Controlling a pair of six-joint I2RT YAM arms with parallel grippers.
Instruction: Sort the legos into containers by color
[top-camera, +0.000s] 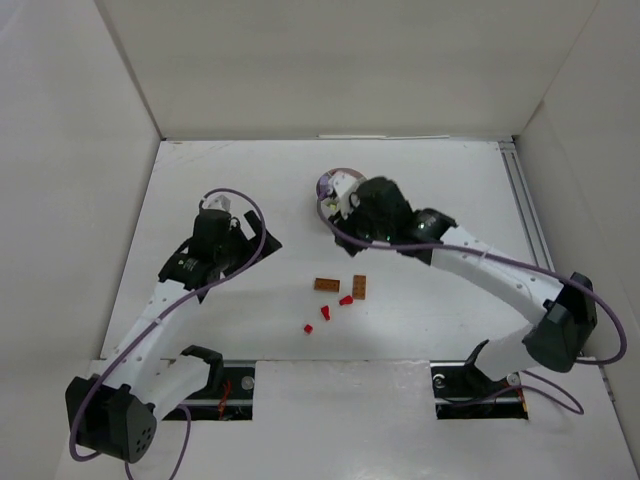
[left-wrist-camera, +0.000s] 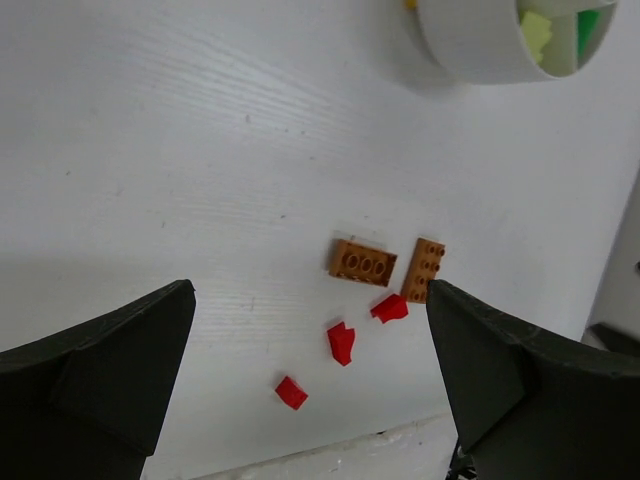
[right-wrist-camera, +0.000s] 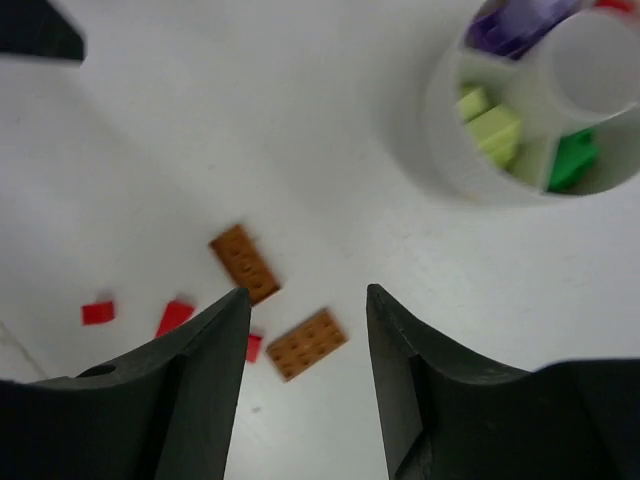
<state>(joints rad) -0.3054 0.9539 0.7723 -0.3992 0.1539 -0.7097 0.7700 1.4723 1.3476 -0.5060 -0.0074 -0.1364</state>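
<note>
While nothing is pinched, the left gripper (left-wrist-camera: 308, 287) is spread wide and the right gripper (right-wrist-camera: 307, 293) is parted partway. Three red legos (left-wrist-camera: 341, 343) are scattered toward the near edge of the table (top-camera: 200, 180), with two orange-brown legos (left-wrist-camera: 362, 263) just beyond. Farthest, lime-yellow legos (right-wrist-camera: 495, 128), a green lego (right-wrist-camera: 572, 160) and purple legos (right-wrist-camera: 515, 25) are kept in separate wedges of the white dish (right-wrist-camera: 450, 150).
</note>
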